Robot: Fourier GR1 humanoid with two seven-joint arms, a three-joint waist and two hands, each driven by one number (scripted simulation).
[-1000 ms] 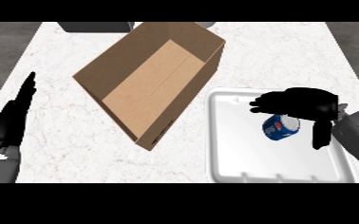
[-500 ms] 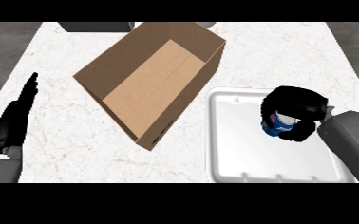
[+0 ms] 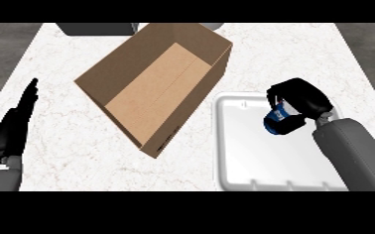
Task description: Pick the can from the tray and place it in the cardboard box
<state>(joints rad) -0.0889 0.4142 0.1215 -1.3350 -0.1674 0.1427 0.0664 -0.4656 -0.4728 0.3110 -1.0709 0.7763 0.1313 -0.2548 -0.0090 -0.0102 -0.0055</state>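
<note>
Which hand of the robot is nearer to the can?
The right hand: its fingers curl round the can over the tray. The left hand rests open at the view's left edge, beside the cardboard box.

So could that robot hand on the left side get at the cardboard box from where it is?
Probably yes: the left robot hand rests open beside the cardboard box, with only bare counter between them.

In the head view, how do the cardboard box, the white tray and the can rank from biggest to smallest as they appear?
1. Cardboard box, largest.
2. White tray, smaller, though the picture's edge crops it.
3. Can, smallest by far, partly hidden by the right robot hand curled round it.
</note>
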